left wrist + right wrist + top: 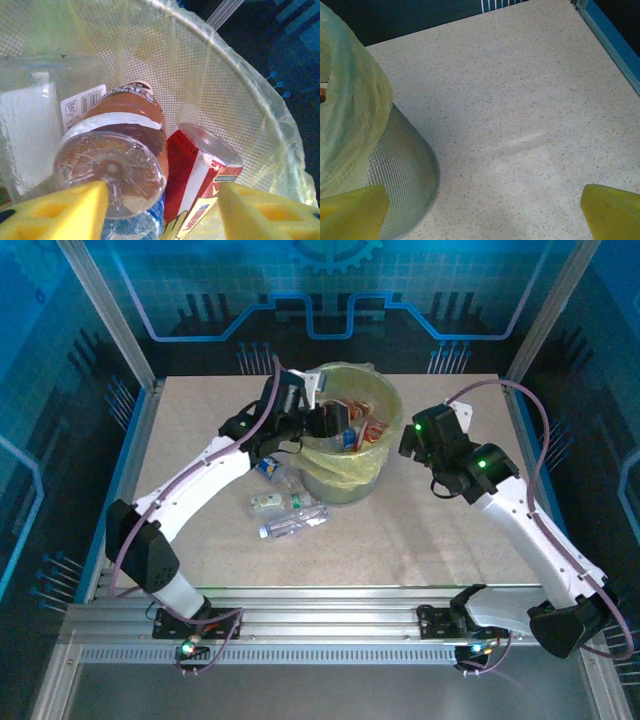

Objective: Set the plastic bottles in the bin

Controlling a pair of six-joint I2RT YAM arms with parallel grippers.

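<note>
Left wrist view: my left gripper [162,192] stands parted inside the bin [250,100], with nothing clamped.
The red-brown bottle [112,165] lies base-up among the packs [195,175], free of my right finger and apparently brushing my left finger [60,212]. Risk: on a crooked lift that finger may drag the bottle up, or catch the loose bag liner [280,150] and tug the bin over. Three bottles [290,525] lie on the table [420,540] just beside the bin's foot, under my left arm; a low sweep could send them rolling. My right gripper [482,215] hangs wide open and empty over bare table beside the bin.
</note>
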